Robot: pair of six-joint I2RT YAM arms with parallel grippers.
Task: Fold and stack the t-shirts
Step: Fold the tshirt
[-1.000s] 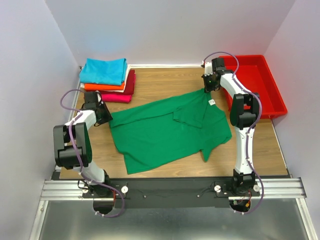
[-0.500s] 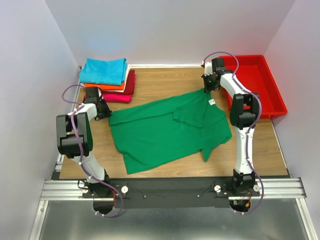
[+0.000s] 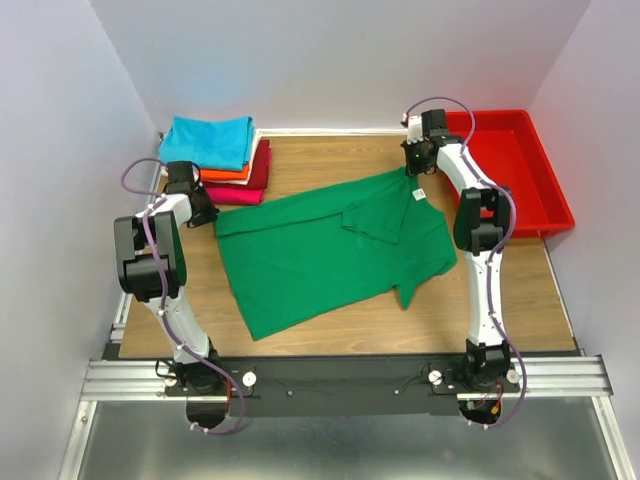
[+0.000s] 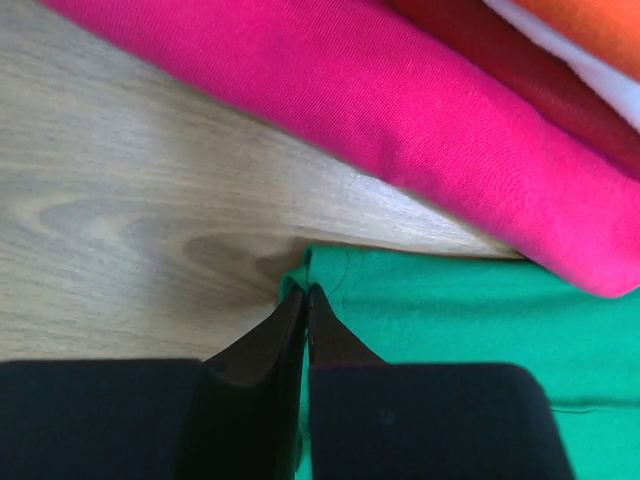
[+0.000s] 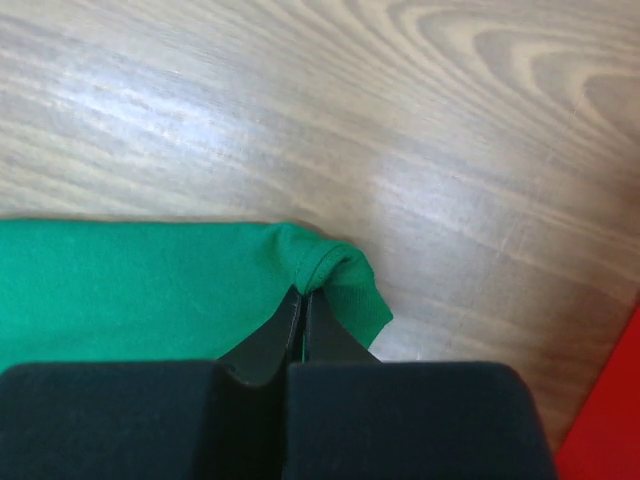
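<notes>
Progress: five tees look done. Folded stack (image 3: 215, 165) in the far-left corner of the worktop (image 3: 320, 170): turquoise tee (image 3: 208, 140) on top, then orange tee (image 3: 205, 173), white tee, dark red tee (image 3: 262, 165), magenta tee (image 3: 235, 196) at the bottom. Can't tell if more are hidden inside.

Left to do: green tee (image 3: 330, 250). It's spread mid-worktop and skewed, with the white label (image 3: 419, 193) up near the far-right end. One flap is lapped over the body and the near-right edge is turned under. Its far-left corner lies just beside the magenta tee, not on it.

Left tool (image 4: 306, 296): jaws pinched together on that far-left corner, cloth edge between the tips. Right tool (image 5: 304, 298): closed on the far-right corner, hem bunched into a small loop at the tips. Both are low at the worktop.

My read: this is a two-corner grip for straightening or a first fold, so the green tee is only at the start. All its folds plus placing it on the stack remain.

Surface: light wood-grain laminate, smooth, some glare in the right wrist view. Cloth should slide easily.

Red tray (image 3: 515, 165) sits at the far right, with the right arm running alongside. Room: plain pale walls (image 3: 330, 60) close in on three sides, and a metal rail (image 3: 340, 375) at the near edge carries both arm bases.
</notes>
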